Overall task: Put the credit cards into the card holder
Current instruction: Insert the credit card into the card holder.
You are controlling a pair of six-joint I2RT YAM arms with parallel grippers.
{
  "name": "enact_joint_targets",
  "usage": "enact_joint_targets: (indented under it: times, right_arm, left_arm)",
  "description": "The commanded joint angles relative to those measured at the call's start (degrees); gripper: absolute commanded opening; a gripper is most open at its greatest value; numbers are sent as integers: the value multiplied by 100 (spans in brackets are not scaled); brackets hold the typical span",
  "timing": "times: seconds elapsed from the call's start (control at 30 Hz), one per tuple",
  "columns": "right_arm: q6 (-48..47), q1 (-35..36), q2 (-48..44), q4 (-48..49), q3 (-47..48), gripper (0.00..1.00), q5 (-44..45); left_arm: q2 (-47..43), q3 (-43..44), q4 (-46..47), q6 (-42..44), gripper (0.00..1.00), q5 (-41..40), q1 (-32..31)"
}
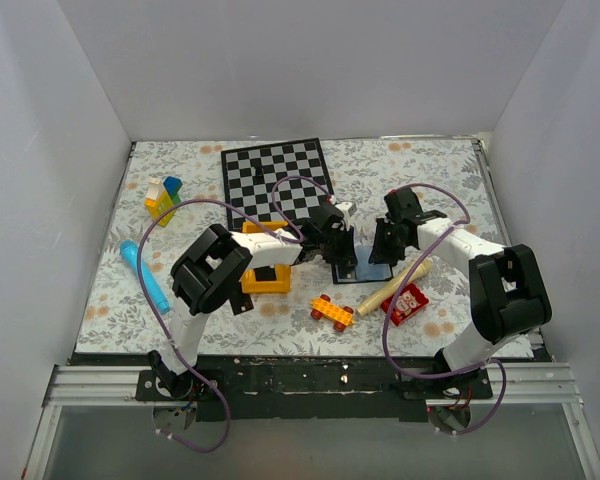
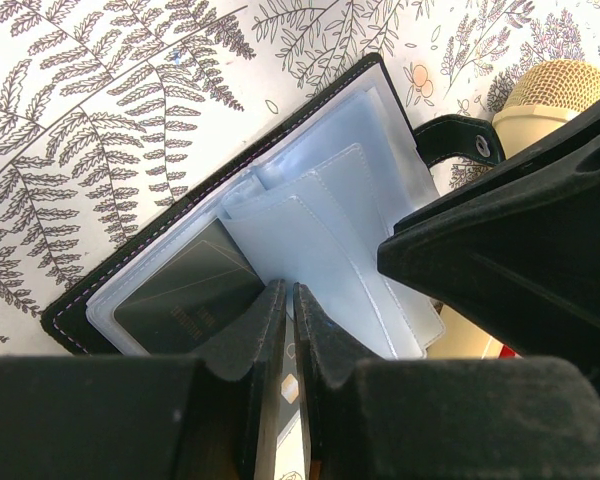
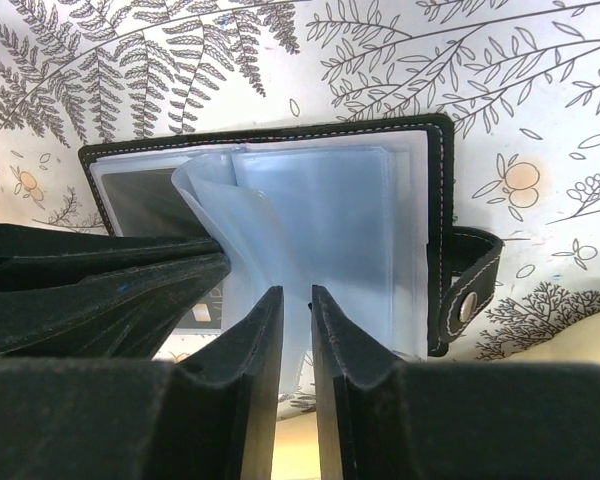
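Left wrist view: left gripper (image 2: 290, 300) has its fingertips at the open card holder (image 2: 320, 230); right gripper (image 3: 297, 300) stands slightly parted

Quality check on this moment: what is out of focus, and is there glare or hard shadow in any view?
Top external view: even diffuse light, table sharp, shadows soft. Left wrist view: left gripper blurs up close; card holder sharp, mild sheen inside. Right wrist view: right gripper soft and dark, card holder crisp, no glare.
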Motion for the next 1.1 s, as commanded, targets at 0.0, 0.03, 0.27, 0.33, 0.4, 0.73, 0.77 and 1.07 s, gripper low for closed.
enact_joint_targets:
  times: [0.0,0.03,0.27,0.33,0.4,0.73,0.77,1.07]
  right_arm:
    - [16,-52,-78,-106,0,27,170]
    - [7,-52,-87,-115,0,27,179]
    - [7,-96,-78,-150,0,27,197]
    - [7,-96,-87,-106,-27,27,136]
    - [16,-105,-78,-10,-62,27,-31]
    - [-1,-105,150,403,-44,25,-893]
    - [-1,-113,177,421,-44,25,-928]
    - [43,-113,160,685,-150,6,-1271]
  left_arm:
    - [179,-148,-667,81,9,-76,-86]
    - [179,-156,-658,81,9,-67,-86]
    - [197,-148,-658,81,8,-67,-86]
    - [188,-156,-658,90,8,-67,-86]
    - [188,-156,-658,90,8,-67,-86]
    - [170,-174,-658,55,8,-102,-86]
    - [170,-165,-650,55,8,-102,-86]
    - [-23,-192,-746,37,8,-277,-68]
